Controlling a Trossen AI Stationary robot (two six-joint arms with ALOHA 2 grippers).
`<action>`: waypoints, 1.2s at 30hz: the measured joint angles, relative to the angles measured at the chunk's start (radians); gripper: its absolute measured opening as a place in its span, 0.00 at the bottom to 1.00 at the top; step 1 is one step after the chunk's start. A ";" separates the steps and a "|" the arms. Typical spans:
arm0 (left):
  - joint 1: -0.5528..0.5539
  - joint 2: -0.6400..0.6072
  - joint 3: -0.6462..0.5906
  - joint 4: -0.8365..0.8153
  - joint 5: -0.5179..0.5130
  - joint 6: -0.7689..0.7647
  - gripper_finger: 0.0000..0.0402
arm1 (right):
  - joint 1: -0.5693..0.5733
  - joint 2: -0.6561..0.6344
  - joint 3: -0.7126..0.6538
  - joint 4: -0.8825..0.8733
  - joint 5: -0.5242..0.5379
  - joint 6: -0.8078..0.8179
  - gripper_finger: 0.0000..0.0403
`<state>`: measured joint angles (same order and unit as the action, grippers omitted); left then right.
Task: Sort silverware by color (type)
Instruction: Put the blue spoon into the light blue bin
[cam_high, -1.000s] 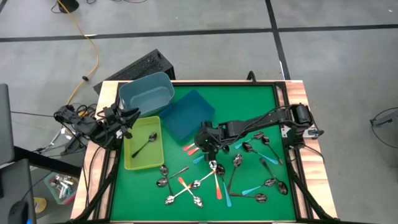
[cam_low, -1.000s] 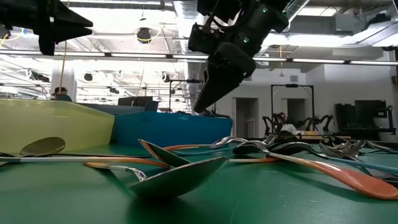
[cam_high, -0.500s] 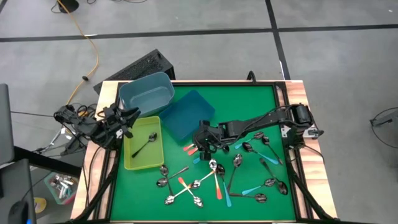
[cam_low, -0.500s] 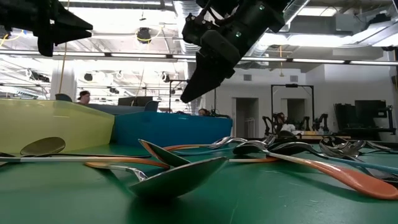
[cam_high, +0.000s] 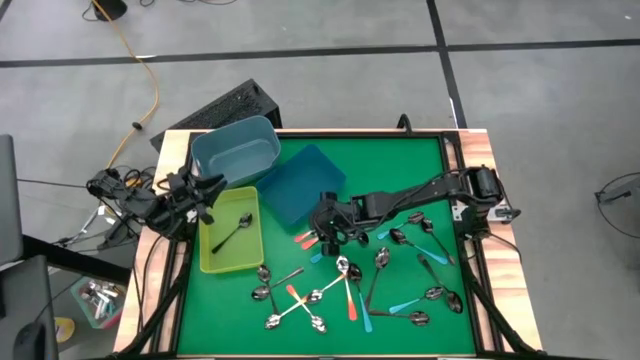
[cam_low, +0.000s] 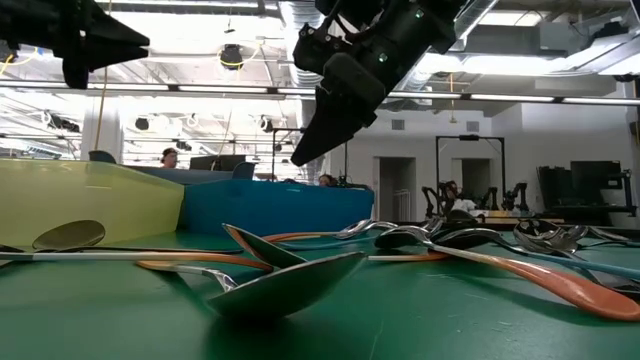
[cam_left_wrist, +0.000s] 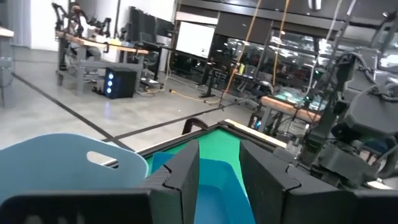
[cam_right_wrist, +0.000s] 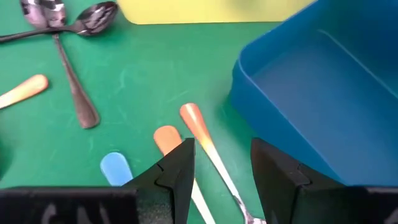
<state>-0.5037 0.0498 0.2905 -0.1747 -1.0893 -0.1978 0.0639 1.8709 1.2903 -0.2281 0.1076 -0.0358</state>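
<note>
Many spoons (cam_high: 350, 290) with orange, light blue or plain metal handles lie scattered on the green mat, and one plain metal spoon (cam_high: 235, 232) lies in the yellow tray (cam_high: 212, 258). My right gripper (cam_high: 322, 230) hangs open above the mat, pointing slantwise down. An orange-handled spoon (cam_right_wrist: 200, 135) lies on the mat in line with the gap between its fingers, a second orange handle (cam_right_wrist: 165, 138) and a blue handle (cam_right_wrist: 115, 167) beside it. In the low view its fingertips (cam_low: 305, 152) stand clear of the mat. My left gripper (cam_high: 205, 190) waits open at the table's left edge, held level.
A shallow blue tray (cam_high: 300, 185) lies just beyond the right gripper, toward the far edge. A deeper grey-blue bin (cam_high: 235, 150) stands at the far left corner, next to the yellow tray. Bare green mat (cam_high: 400, 170) lies toward the far right.
My right gripper has tipped a little, and its fingertips have swung slightly toward the table's left, staying above the mat. The spoons have not moved.
</note>
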 joint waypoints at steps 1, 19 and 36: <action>0.000 0.000 0.000 0.002 0.002 0.000 0.25 | 0.000 0.000 0.000 0.000 0.000 0.001 0.41; 0.000 0.000 0.000 0.011 -0.020 -0.022 0.25 | -0.006 -0.001 -0.003 -0.165 -0.137 -0.204 0.44; 0.000 0.000 0.000 -0.026 -0.014 -0.032 0.25 | 0.005 0.064 -0.006 -0.305 -0.132 -0.180 0.58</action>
<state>-0.5034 0.0498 0.2905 -0.2004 -1.1034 -0.2298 0.0689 1.9353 1.2843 -0.5335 -0.0247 -0.2159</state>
